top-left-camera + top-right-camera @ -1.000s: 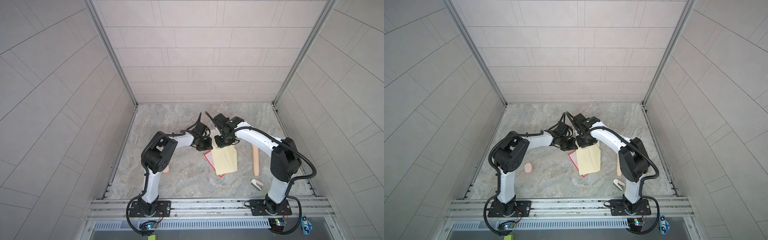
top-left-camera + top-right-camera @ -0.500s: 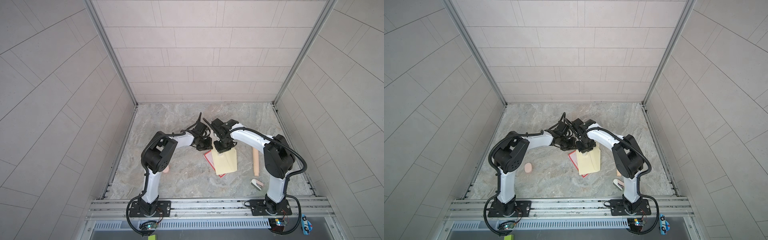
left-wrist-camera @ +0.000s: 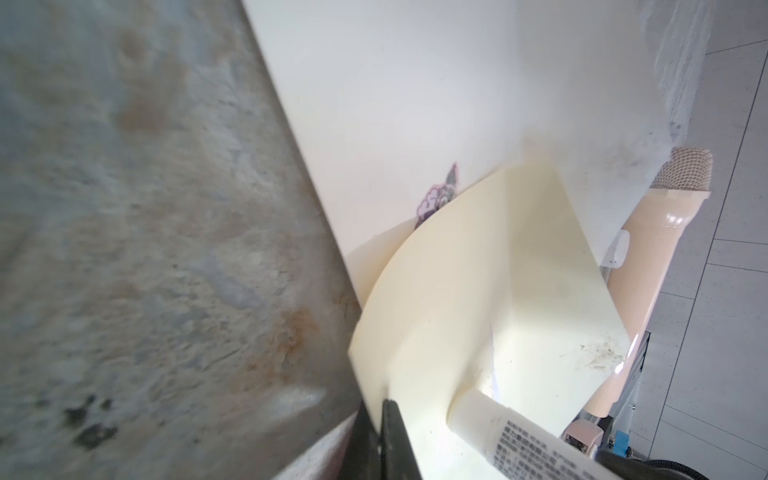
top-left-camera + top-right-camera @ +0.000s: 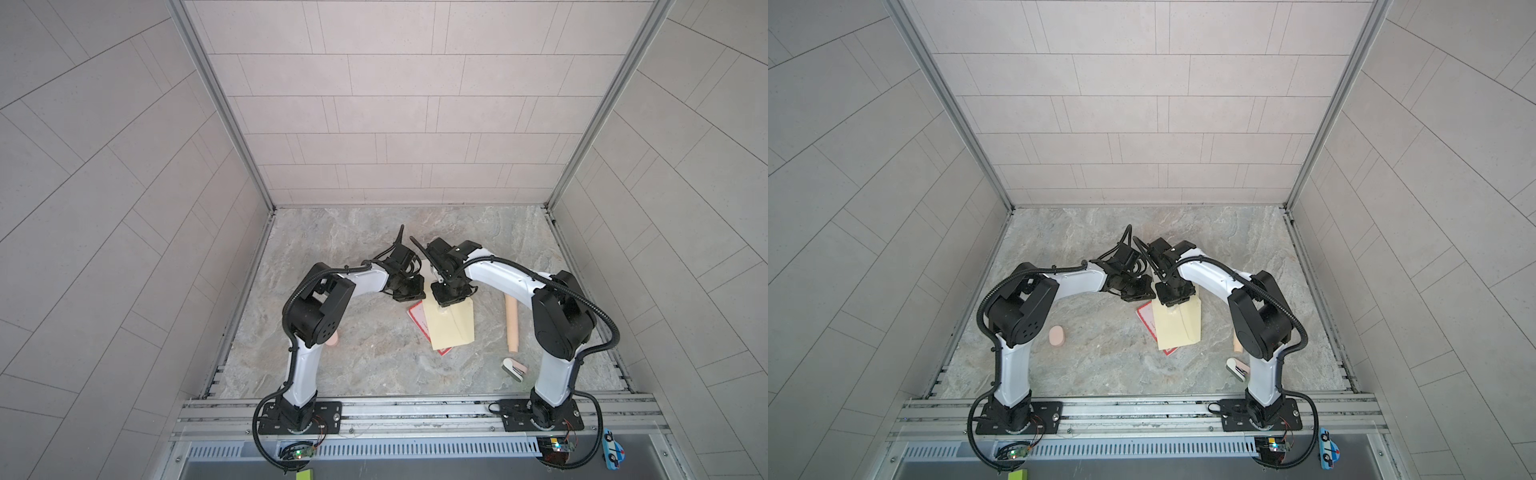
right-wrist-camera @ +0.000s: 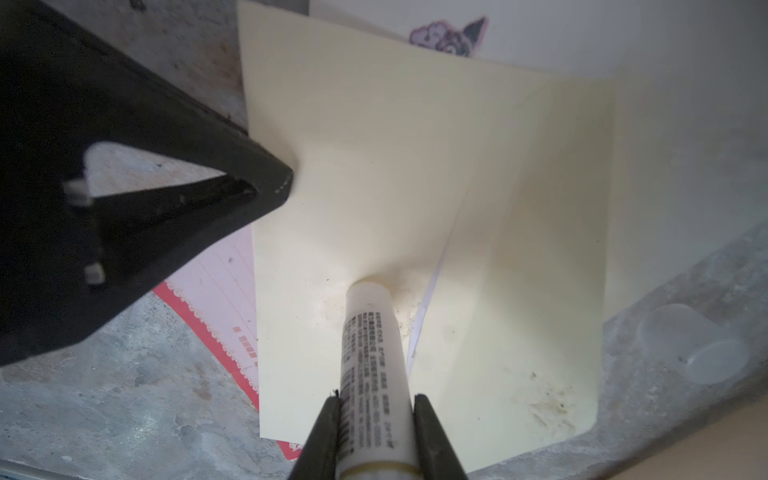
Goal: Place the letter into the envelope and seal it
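Note:
A pale yellow paper (image 4: 452, 326) lies mid-table. My left gripper (image 3: 384, 415) is shut on its edge and holds that side lifted. My right gripper (image 5: 376, 399) is shut on a white glue stick (image 5: 370, 340) with printed text, whose tip presses on the yellow paper. A thin white, lilac-tinted strip, probably the letter (image 5: 428, 299), shows along a crease of that paper. The off-white envelope (image 3: 415, 104) with its small dark mark (image 5: 449, 33) lies just beyond. In both top views the two grippers (image 4: 409, 293) (image 4: 446, 297) stand side by side and hide most of it.
A red-bordered pink sheet (image 4: 417, 318) lies under the yellow paper. A beige cylinder (image 4: 512, 328) and a small white-and-pink object (image 4: 515, 369) lie to the right. A pink oval (image 4: 1057, 336) lies at the left. A clear cap (image 5: 685, 340) sits beside the paper.
My right gripper with the glue stick has moved nearer and down onto the far end of the yellow paper, close beside the left gripper. The left arm has stayed put.

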